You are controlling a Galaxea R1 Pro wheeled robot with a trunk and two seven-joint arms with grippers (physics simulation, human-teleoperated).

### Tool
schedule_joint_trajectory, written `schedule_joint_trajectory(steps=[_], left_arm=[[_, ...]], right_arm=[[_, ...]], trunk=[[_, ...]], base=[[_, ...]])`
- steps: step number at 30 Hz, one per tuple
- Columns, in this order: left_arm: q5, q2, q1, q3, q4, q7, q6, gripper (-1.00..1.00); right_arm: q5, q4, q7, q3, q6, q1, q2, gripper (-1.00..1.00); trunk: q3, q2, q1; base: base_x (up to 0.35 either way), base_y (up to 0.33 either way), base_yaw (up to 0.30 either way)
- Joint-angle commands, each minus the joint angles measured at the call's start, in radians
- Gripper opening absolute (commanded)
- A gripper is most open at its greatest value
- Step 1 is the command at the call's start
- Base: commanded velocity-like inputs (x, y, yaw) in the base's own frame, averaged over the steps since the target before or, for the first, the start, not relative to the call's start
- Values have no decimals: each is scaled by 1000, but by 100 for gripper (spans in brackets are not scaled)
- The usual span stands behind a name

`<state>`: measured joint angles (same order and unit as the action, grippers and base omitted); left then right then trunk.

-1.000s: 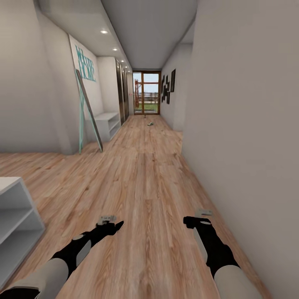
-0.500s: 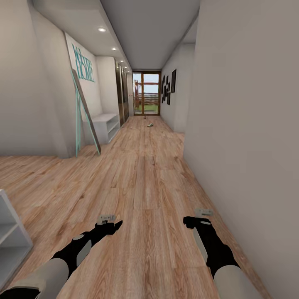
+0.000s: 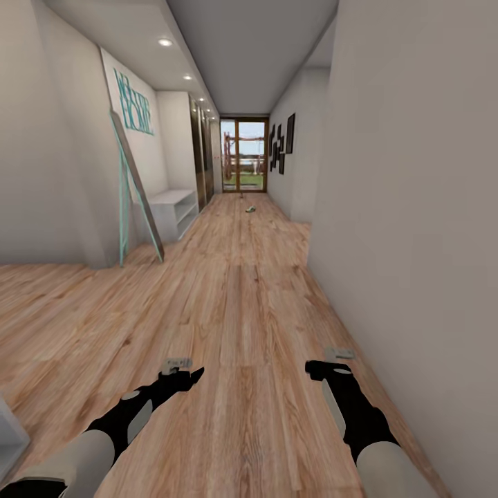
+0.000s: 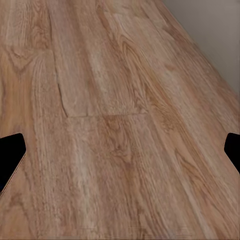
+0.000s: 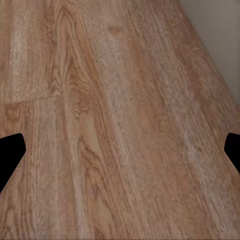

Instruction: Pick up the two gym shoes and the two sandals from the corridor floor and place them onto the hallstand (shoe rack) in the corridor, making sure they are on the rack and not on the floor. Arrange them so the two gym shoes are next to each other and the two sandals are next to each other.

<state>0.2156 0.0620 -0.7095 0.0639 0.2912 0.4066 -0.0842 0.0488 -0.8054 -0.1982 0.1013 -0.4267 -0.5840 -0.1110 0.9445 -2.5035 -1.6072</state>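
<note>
I am in a corridor with a light wood-plank floor (image 3: 242,304) that runs toward a glass door. Far down it a small pale-green thing (image 3: 251,207) lies on the planks; it may be a gym shoe but is too small to tell. The sandals are out of view. My left gripper (image 3: 181,370) and right gripper (image 3: 333,363) hang low over bare floor. In the left wrist view the left gripper (image 4: 120,150) is open with nothing between its fingers, and in the right wrist view the right gripper (image 5: 120,150) is open in the same way.
A low white bench with open shelves (image 3: 173,209) stands against the left wall under a teal sign, beside a leaning teal-framed panel (image 3: 135,190). A corner of a white shelf unit (image 3: 8,432) shows at the lower left. A grey wall (image 3: 415,242) runs close on the right.
The camera has rolled forward along the corridor. The white shelf unit at the lower left has slid almost out of the picture. Both arms keep the same pose.
</note>
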Motion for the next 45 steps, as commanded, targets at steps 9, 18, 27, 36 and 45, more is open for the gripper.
schedule_joint_trajectory(steps=[9,18,27,36,45], left_arm=[[8,1,-1,6,-1,1,-3,100],[8,1,-1,6,-1,1,-3,100],[8,1,-1,5,-1,1,-3,100],[8,2,-1,5,-1,1,-3,100],[8,2,-1,5,-1,1,-3,100]], right_arm=[[5,-1,0,3,-6,0,-1,100],[5,-1,0,3,-6,0,-1,100],[5,-1,1,3,-6,0,-1,100],[5,-1,2,3,-6,0,-1,100],[5,-1,2,2,-6,0,-1,100]], trunk=[[12,0,0],[14,0,0],[14,0,0],[14,0,0],[14,0,0]], base=[[347,0,0],[347,0,0],[347,0,0],[347,20,0],[347,74,0]])
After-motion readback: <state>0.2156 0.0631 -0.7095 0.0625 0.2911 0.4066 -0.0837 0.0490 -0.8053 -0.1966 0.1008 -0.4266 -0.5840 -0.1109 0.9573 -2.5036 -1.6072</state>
